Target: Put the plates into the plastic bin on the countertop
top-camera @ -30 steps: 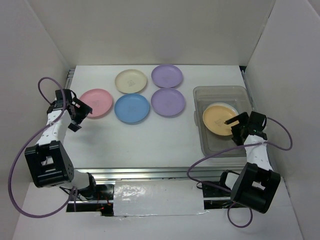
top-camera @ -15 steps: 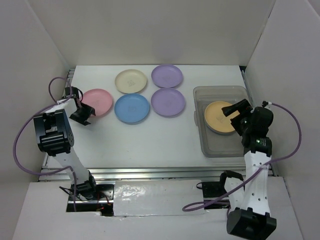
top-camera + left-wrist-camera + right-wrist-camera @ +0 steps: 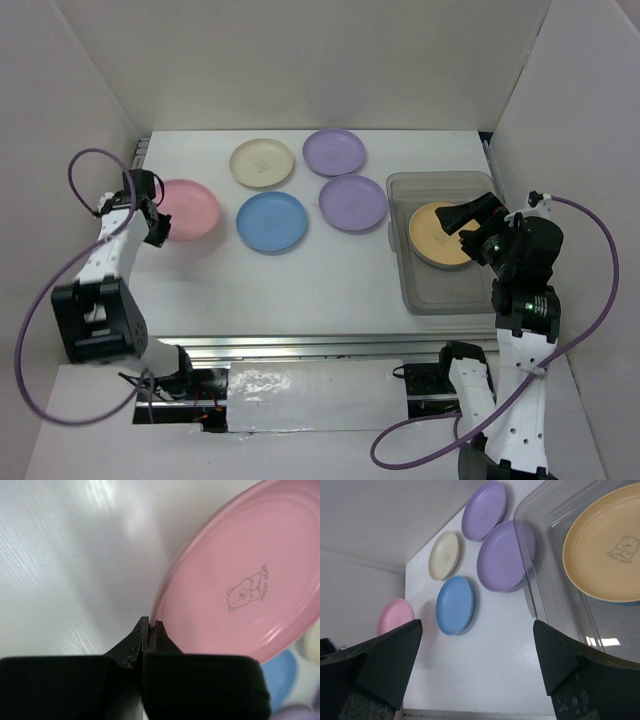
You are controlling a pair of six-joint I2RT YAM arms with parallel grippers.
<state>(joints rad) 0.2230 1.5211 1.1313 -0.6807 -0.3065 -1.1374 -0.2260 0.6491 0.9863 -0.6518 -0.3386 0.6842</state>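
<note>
The pink plate (image 3: 190, 207) is held up above the countertop's (image 3: 300, 280) left side. My left gripper (image 3: 155, 222) is shut on that plate's near-left rim; in the left wrist view the gripper (image 3: 150, 624) pinches the edge of the pink plate (image 3: 240, 580), which looks tilted. A cream plate (image 3: 262, 162), two lilac plates (image 3: 334, 152) (image 3: 353, 202) and a blue plate (image 3: 271, 221) lie mid-table. The plastic bin (image 3: 420, 290) on the right holds the yellow-orange plate (image 3: 440, 235). My right gripper (image 3: 470, 215) hangs open and empty over the bin; its wrist view shows the gripper (image 3: 477, 625) and the yellow-orange plate (image 3: 607, 545).
White walls close in the countertop on the left, back and right. A metal rail (image 3: 300, 348) runs along the near edge. The near lilac plate (image 3: 505, 555) lies close against the bin's left wall (image 3: 532, 580). Purple cables loop beside both arms.
My left gripper has gone from open to shut on the pink plate's rim. The blue plate and the near lilac plate have shifted right. The right arm has risen above the bin, still open.
</note>
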